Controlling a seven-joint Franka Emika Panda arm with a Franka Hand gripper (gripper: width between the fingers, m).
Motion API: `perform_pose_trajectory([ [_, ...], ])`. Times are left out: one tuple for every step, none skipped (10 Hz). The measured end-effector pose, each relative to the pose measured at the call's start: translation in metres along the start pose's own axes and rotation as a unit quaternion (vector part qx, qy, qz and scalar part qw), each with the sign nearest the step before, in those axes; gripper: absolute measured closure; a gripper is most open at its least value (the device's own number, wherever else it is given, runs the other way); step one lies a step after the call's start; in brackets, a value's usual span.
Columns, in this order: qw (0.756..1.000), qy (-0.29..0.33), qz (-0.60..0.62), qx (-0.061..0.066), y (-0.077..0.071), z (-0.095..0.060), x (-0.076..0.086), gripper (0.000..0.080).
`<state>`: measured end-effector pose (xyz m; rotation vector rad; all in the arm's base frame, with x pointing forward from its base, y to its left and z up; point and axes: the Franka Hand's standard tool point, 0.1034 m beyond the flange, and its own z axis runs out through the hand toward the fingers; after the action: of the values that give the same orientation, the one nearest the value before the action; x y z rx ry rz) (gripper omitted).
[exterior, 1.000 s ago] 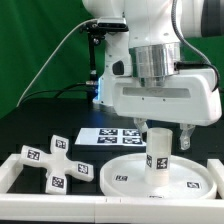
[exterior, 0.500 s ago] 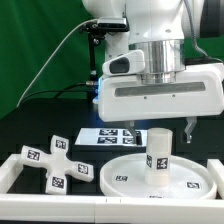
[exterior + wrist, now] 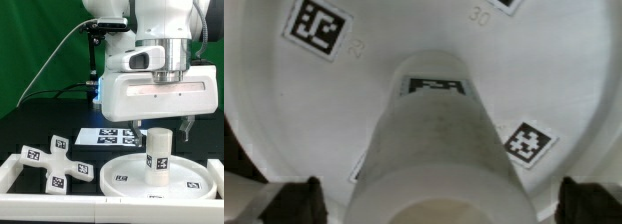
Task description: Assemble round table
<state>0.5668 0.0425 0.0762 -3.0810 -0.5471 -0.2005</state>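
On the exterior view's left, the cross-shaped foot (image 3: 50,165) lies on the black worktop (image 3: 45,115), close beside the disc. The marker board (image 3: 110,136) lies behind. To the right, the round disc (image 3: 125,178) carries the cylinder (image 3: 159,152), standing upright. The pincer (image 3: 163,126) hangs above it. Its fingers (image 3: 295,200) are spread to either side of the cylinder's top, clear of it.

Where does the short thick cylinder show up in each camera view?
Exterior view: the short thick cylinder stands upright on the round disc, toward the exterior view's right.
Wrist view: the cylinder fills the middle of the picture, seen from above, with the gripper open on either side of it.
Shared landmark: the round disc beneath it.
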Motion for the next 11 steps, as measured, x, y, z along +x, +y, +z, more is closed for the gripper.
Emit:
perform_pose_trajectory([
  [1.000, 0.000, 0.009, 0.000, 0.0001, 0.0003, -0.0002, 0.0252],
  [1.000, -0.001, 0.008, 0.000, 0.0001, 0.0004, -0.0002, 0.0389],
  [0.999, 0.000, 0.041, 0.000, 0.0005, 0.0004, -0.0003, 0.0389],
  [0.997, 0.000, 0.073, 0.000, 0.0010, 0.0005, -0.0005, 0.0396],
  [0.994, 0.000, 0.110, -0.001, 0.0018, 0.0006, -0.0006, 0.0396],
  [0.987, 0.005, 0.164, -0.004, 0.0023, 0.0008, 0.0003, 0.0396],
  [0.974, 0.008, 0.224, -0.008, 0.0033, 0.0008, -0.0002, 0.0396],
  [0.963, 0.009, 0.268, -0.009, 0.0043, 0.0007, -0.0004, 0.0396],
  [0.948, 0.008, 0.318, -0.007, 0.0048, 0.0008, -0.0011, 0.0396],
  [0.930, 0.008, 0.366, -0.007, 0.0050, 0.0009, -0.0016, 0.0396],
  [0.910, 0.007, 0.414, -0.007, 0.0054, 0.0010, -0.0022, 0.0395],
])
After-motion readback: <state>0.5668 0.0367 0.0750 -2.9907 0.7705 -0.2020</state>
